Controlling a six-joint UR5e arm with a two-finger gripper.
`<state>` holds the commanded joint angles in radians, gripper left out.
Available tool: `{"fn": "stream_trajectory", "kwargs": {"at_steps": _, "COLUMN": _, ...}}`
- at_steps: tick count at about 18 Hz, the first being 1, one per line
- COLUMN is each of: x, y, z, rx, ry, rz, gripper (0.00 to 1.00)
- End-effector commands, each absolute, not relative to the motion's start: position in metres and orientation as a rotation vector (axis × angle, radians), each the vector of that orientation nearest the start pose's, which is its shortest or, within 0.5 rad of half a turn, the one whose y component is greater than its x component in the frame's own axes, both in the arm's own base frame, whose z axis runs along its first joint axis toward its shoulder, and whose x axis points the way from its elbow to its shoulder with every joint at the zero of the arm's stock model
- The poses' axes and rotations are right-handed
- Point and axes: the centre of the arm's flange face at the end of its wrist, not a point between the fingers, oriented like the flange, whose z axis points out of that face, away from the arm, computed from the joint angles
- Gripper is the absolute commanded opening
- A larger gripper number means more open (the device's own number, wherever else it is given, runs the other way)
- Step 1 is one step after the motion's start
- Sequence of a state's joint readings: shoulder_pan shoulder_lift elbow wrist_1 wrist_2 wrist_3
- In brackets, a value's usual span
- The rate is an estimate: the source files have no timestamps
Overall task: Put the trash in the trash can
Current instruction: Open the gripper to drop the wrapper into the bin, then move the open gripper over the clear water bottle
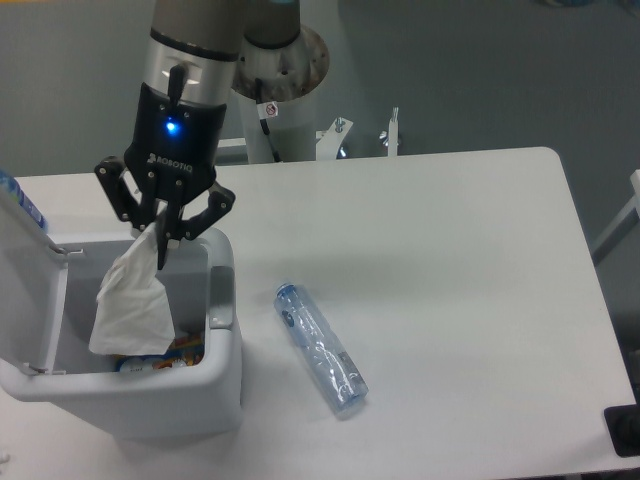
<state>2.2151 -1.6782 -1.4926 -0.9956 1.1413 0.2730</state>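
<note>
1. Over the open trash can (pixel 225 300), at the left side of the tabletop (pixel 450 250), hangs the claw (pixel 160 238), its fingers pinched together on the top corner of the white paper tissue (pixel 132 305).
2. Below the claw, the tissue drapes down inside the can's opening, its lower edge level with the colourful scraps (pixel 185 350) lying at the bottom.
3. At the far left, the can's flip lid (pixel 22 270) stands raised, leaning away from the opening.
4. To the right of the can, the clear blue-tinted plastic bottle (pixel 320 346) lies on its side on the tabletop, set diagonally with its cap end toward the can and clear of the can's wall.
5. Behind the tabletop's rear edge stands the arm's round base column (pixel 280 70); a blue light glows on the claw's black body.
</note>
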Motion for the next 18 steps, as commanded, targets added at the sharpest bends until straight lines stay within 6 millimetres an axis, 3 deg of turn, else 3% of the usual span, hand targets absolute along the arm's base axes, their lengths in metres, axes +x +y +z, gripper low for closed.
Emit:
{"fn": "stream_trajectory", "kwargs": {"at_steps": 2, "x": -0.203, "y": 0.562, "z": 0.549, "rx": -2.450, "ry": -0.286, "rz": -0.168, "gripper": 0.81}}
{"fn": "stream_trajectory", "kwargs": {"at_steps": 6, "x": -0.208, "y": 0.566, "z": 0.547, "rx": -2.454, "ry": -0.274, "rz": -0.160, "gripper": 0.99}}
{"fn": "stream_trajectory", "kwargs": {"at_steps": 9, "x": -0.221, "y": 0.564, "z": 0.552, "rx": -2.434, "ry": -0.295, "rz": -0.137, "gripper": 1.00}}
{"fn": "stream_trajectory", "kwargs": {"at_steps": 15, "x": -0.321, "y": 0.552, "z": 0.536, "rx": -2.405, "ry": -0.519, "rz": -0.107, "gripper": 1.00}}
{"fn": "stream_trajectory", "kwargs": {"at_steps": 18, "x": -0.362, "y": 0.548, "z": 0.529, "rx": -2.374, "ry": -0.657, "rz": -0.121, "gripper": 1.00}}
